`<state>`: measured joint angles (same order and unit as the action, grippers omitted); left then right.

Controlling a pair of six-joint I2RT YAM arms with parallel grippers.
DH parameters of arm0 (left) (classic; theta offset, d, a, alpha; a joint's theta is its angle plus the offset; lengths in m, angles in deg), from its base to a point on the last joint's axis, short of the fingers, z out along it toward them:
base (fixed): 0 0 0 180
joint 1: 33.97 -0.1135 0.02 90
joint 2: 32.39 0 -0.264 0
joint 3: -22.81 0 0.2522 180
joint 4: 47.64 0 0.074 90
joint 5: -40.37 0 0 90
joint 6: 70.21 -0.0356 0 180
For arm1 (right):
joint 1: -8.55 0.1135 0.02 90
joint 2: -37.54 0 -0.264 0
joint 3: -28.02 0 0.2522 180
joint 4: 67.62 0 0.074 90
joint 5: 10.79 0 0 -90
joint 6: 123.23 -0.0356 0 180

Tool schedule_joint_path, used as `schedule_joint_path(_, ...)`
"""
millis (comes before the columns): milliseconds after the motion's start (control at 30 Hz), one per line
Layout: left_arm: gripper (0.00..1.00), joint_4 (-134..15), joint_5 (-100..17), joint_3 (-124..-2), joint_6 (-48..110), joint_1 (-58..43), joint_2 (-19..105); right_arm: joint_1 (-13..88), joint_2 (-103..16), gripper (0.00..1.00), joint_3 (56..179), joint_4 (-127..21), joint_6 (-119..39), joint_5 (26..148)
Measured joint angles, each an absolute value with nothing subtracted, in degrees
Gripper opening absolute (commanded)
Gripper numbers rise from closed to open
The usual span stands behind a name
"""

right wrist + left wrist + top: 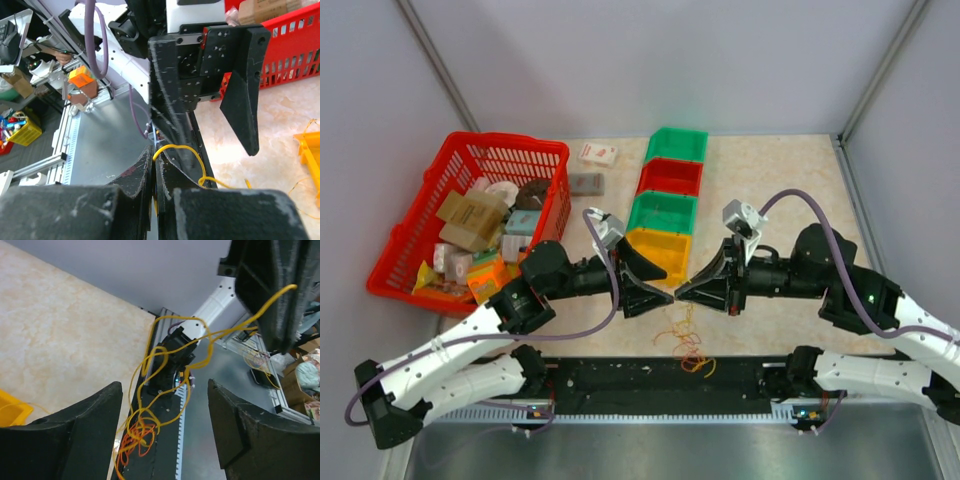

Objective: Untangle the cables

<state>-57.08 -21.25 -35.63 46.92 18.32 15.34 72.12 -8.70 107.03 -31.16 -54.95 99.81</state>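
The cables (686, 343) are a small tangle of yellow and orange strands, hanging down to the table's front edge. In the left wrist view the yellow loops (172, 347) hang from my right gripper (280, 315) to an orange knot (134, 440) on the black rail. My right gripper (154, 154) is shut on a yellow strand (186, 149) and holds it up. My left gripper (164, 390) is open and empty, with the hanging strands in front of its gap. In the top view the two grippers, left (665, 292) and right (684, 291), meet tip to tip above the tangle.
A red basket (546, 152) full of packages stands at the back left. A row of small bins, green (676, 145), red (670, 177), green (662, 212) and yellow (660, 250), runs down the middle. Two small boxes (597, 154) lie beside them. A black rail (660, 375) runs along the front edge.
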Motion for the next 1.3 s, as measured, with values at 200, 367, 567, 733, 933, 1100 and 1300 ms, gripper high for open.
schedule_joint_path(200,0.72,-51.9,-16.8,-34.9,47.5,18.3,12.7,72.1,-9.2,0.0,107.0,-32.1,-55.4,100.1)
schedule_joint_path(367,0.59,-51.4,-16.7,-35.8,47.3,18.3,13.6,72.1,-10.2,0.0,106.7,-33.7,-56.4,100.7)
schedule_joint_path(567,0.47,-50.9,-17.4,-35.9,48.1,18.3,14.8,72.1,-10.4,0.0,105.1,-35.8,-57.6,101.9)
schedule_joint_path(733,0.45,-48.8,-17.6,-35.9,48.9,18.3,14.9,72.1,-11.2,0.0,104.7,-36.9,-58.2,102.6)
schedule_joint_path(933,0.54,-46.2,-17.4,-35.9,50.1,18.3,15.8,72.1,-11.5,0.0,103.7,-38.6,-59.0,103.1)
schedule_joint_path(1100,0.57,-44.1,-16.3,-35.9,51.2,18.3,16.9,72.1,-11.5,0.0,102.2,-39.9,-60.1,103.1)
schedule_joint_path(1300,0.26,-42.4,-15.9,-35.9,52.0,18.3,16.9,72.1,-12.1,0.0,101.4,-42.1,-61.5,103.2)
